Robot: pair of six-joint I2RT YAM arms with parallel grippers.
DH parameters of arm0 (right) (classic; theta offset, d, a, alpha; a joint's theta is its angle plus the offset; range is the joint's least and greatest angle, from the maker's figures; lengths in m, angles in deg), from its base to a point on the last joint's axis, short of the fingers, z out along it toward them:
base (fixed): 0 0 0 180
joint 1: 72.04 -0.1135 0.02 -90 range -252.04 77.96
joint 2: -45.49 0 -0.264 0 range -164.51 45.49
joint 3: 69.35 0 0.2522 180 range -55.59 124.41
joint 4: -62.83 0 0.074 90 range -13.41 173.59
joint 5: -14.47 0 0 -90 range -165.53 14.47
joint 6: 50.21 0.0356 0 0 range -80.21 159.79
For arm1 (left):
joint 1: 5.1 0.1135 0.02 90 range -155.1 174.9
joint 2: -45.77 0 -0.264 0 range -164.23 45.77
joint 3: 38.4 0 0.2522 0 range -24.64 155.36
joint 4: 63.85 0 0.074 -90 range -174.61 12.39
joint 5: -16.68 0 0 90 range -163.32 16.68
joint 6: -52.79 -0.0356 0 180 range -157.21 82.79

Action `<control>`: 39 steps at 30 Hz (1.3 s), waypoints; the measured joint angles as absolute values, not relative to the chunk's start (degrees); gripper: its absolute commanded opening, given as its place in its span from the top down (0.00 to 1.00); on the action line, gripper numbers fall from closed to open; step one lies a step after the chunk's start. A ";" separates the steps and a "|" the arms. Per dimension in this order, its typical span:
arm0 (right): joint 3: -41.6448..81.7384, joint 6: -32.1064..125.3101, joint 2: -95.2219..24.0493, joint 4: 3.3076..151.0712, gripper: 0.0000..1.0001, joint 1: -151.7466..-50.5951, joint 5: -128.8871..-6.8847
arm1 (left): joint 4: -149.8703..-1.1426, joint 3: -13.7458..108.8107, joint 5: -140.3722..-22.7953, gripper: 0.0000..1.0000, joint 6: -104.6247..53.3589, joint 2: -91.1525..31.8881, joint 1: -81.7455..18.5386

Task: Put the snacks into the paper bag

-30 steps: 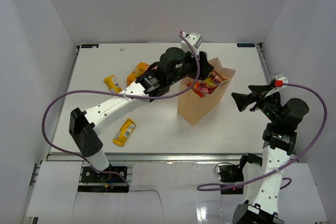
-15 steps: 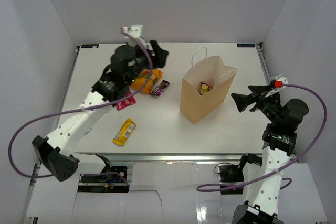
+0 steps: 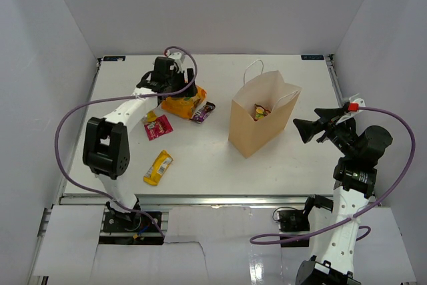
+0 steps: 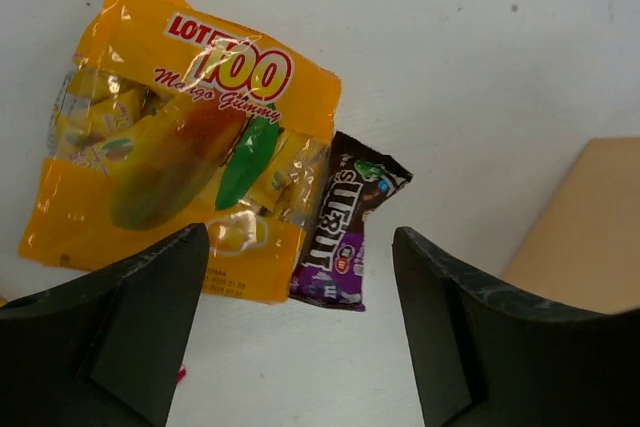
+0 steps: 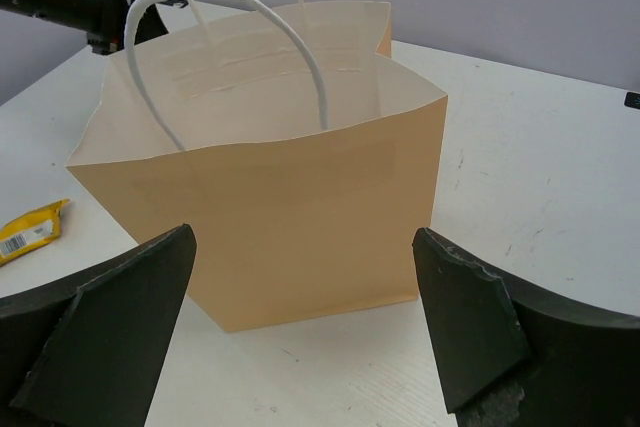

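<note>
- The left gripper (image 4: 297, 237) hangs with its jaws wide and empty. It sits straight over the seam where the orange-yellow shiny mango-gummy pouch (image 4: 170, 147) meets the dark purple foil bar (image 4: 345, 227).
- The purple bar lies touching the pouch at its 4 o'clock in the wrist view.
- In the top view, both lie at about 10 o'clock from the tall brown kraft paper bag (image 3: 257, 125), well apart from it.
- The bag stands upright, with a red-and-yellow packet (image 3: 261, 111) visible inside.
- A red flat packet (image 3: 158, 127) and a yellow wrapped bar (image 3: 158, 167) are on the table, at 8 o'clock from the pouch.
- The right gripper (image 3: 303, 129) waits wide open at the bag's 3 o'clock, not touching it.
- Risk: closing here could pinch both wrappers at once, or catch only a slippery edge that slides out mid-carry.
- Risk: the broad pouch may snag a white cord handle (image 5: 240, 37) or the rim and tip the bag, which nothing steadies.
- A second ago the left arm reached over the bag's mouth. It has since swung back to the pouch, jaws widening, while the right arm has not moved.
</note>
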State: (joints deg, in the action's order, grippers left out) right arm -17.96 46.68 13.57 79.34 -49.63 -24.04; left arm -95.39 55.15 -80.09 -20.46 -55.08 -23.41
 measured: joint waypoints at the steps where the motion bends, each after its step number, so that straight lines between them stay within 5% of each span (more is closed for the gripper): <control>1: -17.98 46.68 13.57 79.16 0.05 -49.63 -23.93 | -95.57 56.16 -80.59 0.09 -22.69 -56.88 -23.67; 13: -18.00 46.68 13.57 78.00 0.05 -49.96 -22.84 | -94.32 68.92 -64.77 0.12 -43.58 -73.29 -35.96; 21: -18.00 46.68 13.57 78.00 0.05 -50.33 -22.84 | -94.17 68.94 -53.49 0.24 -46.21 -77.73 -35.98; 34: -18.03 46.68 13.57 77.70 0.05 -50.37 -22.60 | -89.45 65.60 -41.51 0.15 -48.39 -77.73 -36.20; 39: -18.03 46.68 13.57 77.68 0.05 -50.37 -22.58 | -89.60 65.86 -39.61 0.21 -48.65 -78.80 -36.17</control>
